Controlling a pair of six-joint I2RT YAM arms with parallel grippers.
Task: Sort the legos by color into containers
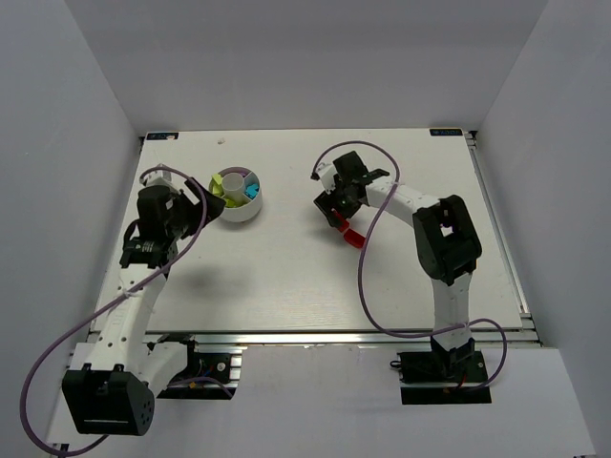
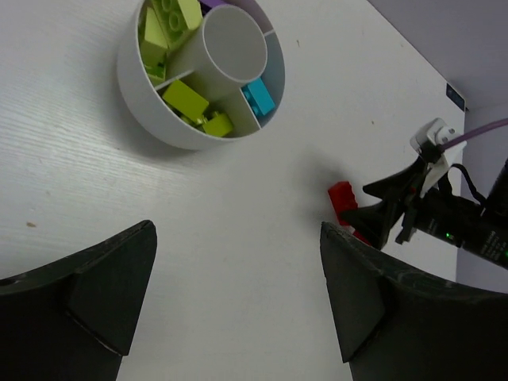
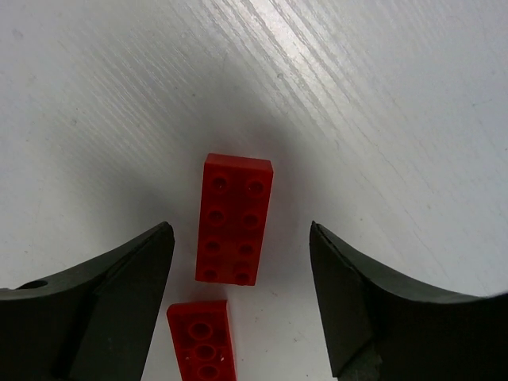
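The round white dish (image 2: 131, 79) has wedge containers that hold lime-green legos (image 2: 185, 99), a cyan lego (image 2: 259, 97) and a bit of purple (image 2: 213, 3). In the top view the dish (image 1: 256, 205) sits left of centre. My left gripper (image 2: 238, 238) hovers open over bare table just beside the dish, nothing between its fingers. Two red legos lie on the table: one studs up (image 3: 234, 218), one underside up (image 3: 202, 341). My right gripper (image 3: 240, 232) is open, its jaws either side of the studded brick without touching it. From above, the red legos (image 1: 349, 235) show beside the right gripper (image 1: 336, 215).
The right arm's gripper and cable (image 2: 429, 210) show at the right of the left wrist view, over a red lego (image 2: 343, 198). White walls enclose the table (image 1: 286, 286) on the left, right and back.
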